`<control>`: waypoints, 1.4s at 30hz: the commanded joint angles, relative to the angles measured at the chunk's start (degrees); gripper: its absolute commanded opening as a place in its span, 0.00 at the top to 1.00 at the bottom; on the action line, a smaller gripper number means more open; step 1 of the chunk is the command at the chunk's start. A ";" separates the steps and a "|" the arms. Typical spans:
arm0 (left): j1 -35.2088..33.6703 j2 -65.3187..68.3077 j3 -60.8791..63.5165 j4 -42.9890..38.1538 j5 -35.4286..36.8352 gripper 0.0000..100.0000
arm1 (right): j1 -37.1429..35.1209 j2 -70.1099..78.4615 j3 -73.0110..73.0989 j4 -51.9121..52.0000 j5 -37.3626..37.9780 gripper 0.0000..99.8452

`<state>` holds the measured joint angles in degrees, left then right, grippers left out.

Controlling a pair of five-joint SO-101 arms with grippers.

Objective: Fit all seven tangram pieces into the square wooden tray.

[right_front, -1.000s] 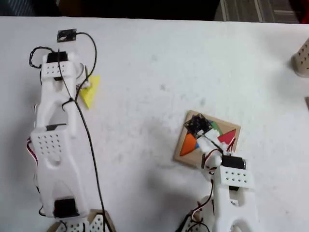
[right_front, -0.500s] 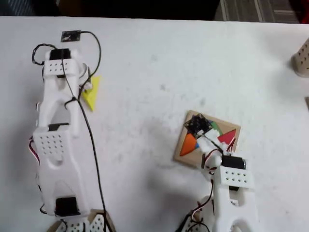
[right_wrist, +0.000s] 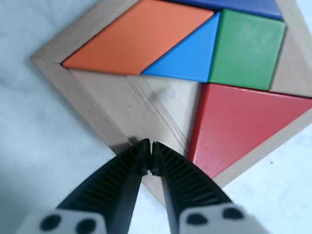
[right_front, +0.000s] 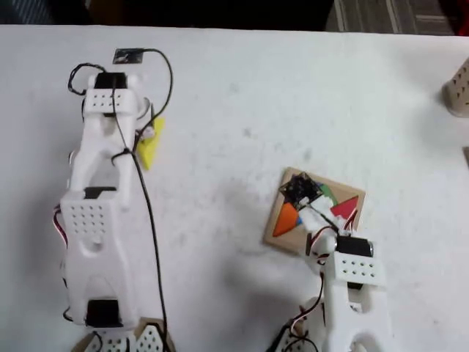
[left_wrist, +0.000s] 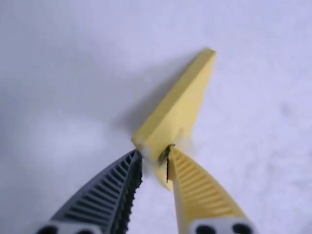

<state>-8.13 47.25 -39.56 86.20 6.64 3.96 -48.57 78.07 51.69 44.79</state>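
My left gripper (left_wrist: 155,158) pinches a yellow triangular wooden tangram piece (left_wrist: 180,107) at its near corner. One dark grey ribbed finger (left_wrist: 112,190) and one yellow ribbed finger (left_wrist: 195,190) press against its opposite faces. The piece stands on edge, pointing away from me over the white table (left_wrist: 73,58), and casts a soft shadow beside it.

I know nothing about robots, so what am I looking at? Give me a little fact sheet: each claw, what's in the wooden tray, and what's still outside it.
Left gripper: shut on one corner of the yellow triangle, across the table from the tray
Right gripper: shut, empty, over the edge of the wooden tray
In tray: orange parallelogram, light blue triangle, green square, red triangle, dark blue piece
Bare gap: between the orange and red pieces
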 commanded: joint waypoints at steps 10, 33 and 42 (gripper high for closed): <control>4.97 -5.14 0.18 1.49 0.79 0.98 | -0.57 -0.04 0.26 -0.31 -0.53 0.98; 6.29 -16.57 12.13 -0.26 0.62 0.98 | -0.31 -0.04 0.26 -0.31 -0.53 0.98; 9.63 -34.24 29.45 -6.68 0.53 0.98 | -0.31 -0.04 0.26 -0.40 -0.53 0.98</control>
<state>-0.84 24.13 -14.68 82.33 6.64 3.96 -48.57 78.07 51.69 44.79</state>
